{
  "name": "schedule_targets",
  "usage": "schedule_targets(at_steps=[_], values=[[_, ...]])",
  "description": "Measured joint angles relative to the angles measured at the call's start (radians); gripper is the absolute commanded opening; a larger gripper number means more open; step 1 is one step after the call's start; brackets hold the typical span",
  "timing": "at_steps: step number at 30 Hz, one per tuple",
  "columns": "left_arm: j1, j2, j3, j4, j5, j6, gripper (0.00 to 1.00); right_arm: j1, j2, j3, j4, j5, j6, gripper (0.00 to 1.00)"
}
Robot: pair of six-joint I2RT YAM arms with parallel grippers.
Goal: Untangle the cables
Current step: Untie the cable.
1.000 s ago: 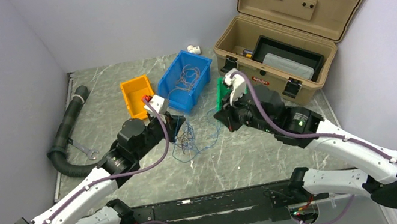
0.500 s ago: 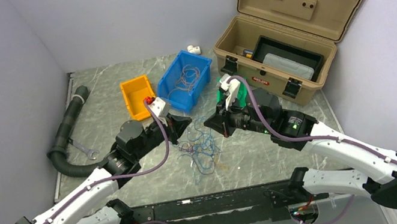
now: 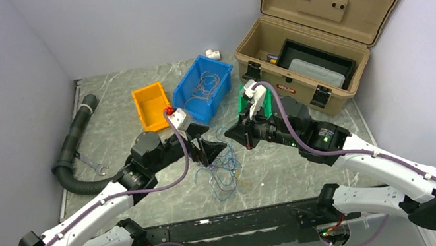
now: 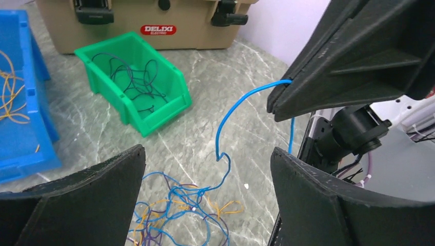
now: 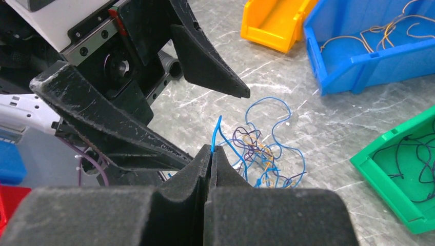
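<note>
Right wrist view: the right end effector point(image 5: 211, 152) is clamped on one blue strand point(image 5: 217, 130); the left end effector point(image 4: 205, 166) gapes empty opposite. The tangled cables point(image 5: 264, 156) lie on the surface point(image 5: 328, 118) beneath. Likely next: left pins the tangle, right draws blue free.

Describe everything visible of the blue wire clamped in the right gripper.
The blue wire is very thin, flexible and bright blue. One end is pinched in the shut jaws of the right gripper, a short tip poking out. It arcs down through the air, kinks once, and joins the tangle of blue, orange and purple strands on the table.
</note>
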Motion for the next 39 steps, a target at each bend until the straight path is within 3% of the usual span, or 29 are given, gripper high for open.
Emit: schedule_targets(at_steps=[5, 11, 17, 19, 21, 26, 31, 39], values=[[0.0, 0.0, -0.023, 0.05, 0.032, -0.003, 0.96, 0.0, 0.0, 0.041, -0.022, 0.006, 0.013, 0.0], [0.0, 0.042, -0.036, 0.136, 0.086, -0.026, 0.97, 0.0, 0.0, 0.269, -0.05, 0.062, 0.018, 0.0], [0.0, 0.148, -0.036, 0.246, 0.177, -0.084, 0.92, 0.0, -0.002, 0.451, -0.024, 0.144, 0.01, 0.0], [0.0, 0.192, -0.038, 0.31, 0.208, -0.12, 0.85, 0.0, 0.001, 0.487, -0.015, 0.179, 0.006, 0.0], [0.0, 0.234, -0.043, 0.37, 0.229, -0.148, 0.7, 0.0, 0.01, 0.522, -0.006, 0.212, 0.006, 0.0], [0.001, 0.332, -0.053, 0.429, 0.249, -0.179, 0.65, 0.0, 0.036, 0.607, 0.027, 0.298, -0.002, 0.0], [0.001, 0.396, -0.085, 0.467, 0.254, -0.192, 0.69, 0.0, 0.042, 0.684, 0.056, 0.368, -0.028, 0.0], [0.001, 0.48, -0.12, 0.584, 0.286, -0.242, 0.84, 0.0, 0.055, 0.754, 0.097, 0.409, -0.05, 0.0]])
